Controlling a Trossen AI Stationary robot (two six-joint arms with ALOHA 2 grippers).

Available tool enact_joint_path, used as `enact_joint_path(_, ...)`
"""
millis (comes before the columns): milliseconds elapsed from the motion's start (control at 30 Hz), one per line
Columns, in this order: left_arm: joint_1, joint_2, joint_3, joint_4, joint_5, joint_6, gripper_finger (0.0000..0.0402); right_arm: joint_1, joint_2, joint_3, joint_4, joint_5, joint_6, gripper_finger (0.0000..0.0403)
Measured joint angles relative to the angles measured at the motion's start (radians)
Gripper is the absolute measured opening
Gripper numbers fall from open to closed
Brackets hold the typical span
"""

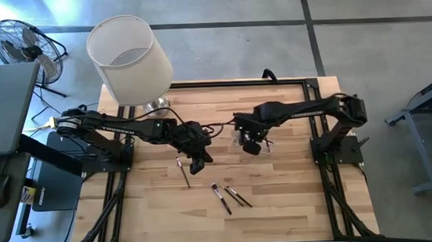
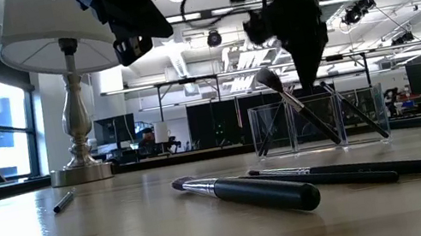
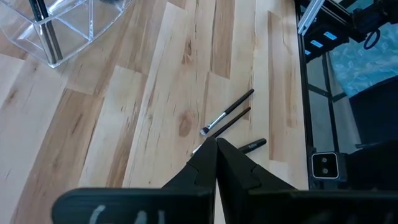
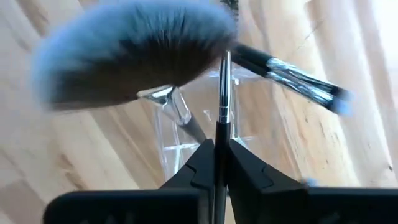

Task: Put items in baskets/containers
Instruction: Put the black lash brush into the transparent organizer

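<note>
A clear plastic box [image 2: 320,120] stands on the wooden table, and brushes lean inside it, among them a fluffy-headed one [image 4: 137,56]. My right gripper [image 4: 217,146] hangs right above the box [image 1: 247,140], shut on a slim brush. My left gripper [image 3: 216,144] is shut and holds nothing; it hovers left of the box [image 1: 197,164]. One slim brush [image 1: 183,172] lies on the table by the left gripper. Some more brushes [image 1: 230,197] lie nearer the front edge. My right gripper pinches the slim dark handle [image 4: 220,127] of a brush between its two fingers, just behind the silver ferrule [image 4: 224,93]. The fingers come from above, pointing down, and the brush runs along them into the clear box. The other brushes hide its lower end.
A lamp with a big white shade [image 1: 129,58] and a metal base [image 2: 85,170] stands at the table's far left. Black frame rails [image 1: 302,81] run along the table's edges. A fan [image 1: 24,42] stands on the floor beyond the left side.
</note>
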State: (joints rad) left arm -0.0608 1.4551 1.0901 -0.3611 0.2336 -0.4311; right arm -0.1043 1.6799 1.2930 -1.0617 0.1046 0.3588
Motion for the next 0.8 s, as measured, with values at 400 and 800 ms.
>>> enact_joint_path(400, 0.0, 0.0, 0.0, 0.004, 0.011, -0.045, 0.0001, 0.149, -0.479, -0.28, 0.378, 0.282, 0.254, 0.0013)
enact_joint_path(800, -0.001, 0.0, 0.0, 0.025, 0.021, -0.09, 0.0001, 0.316, -0.746, -0.909, 1.2, 0.637, 0.288, 0.0013)
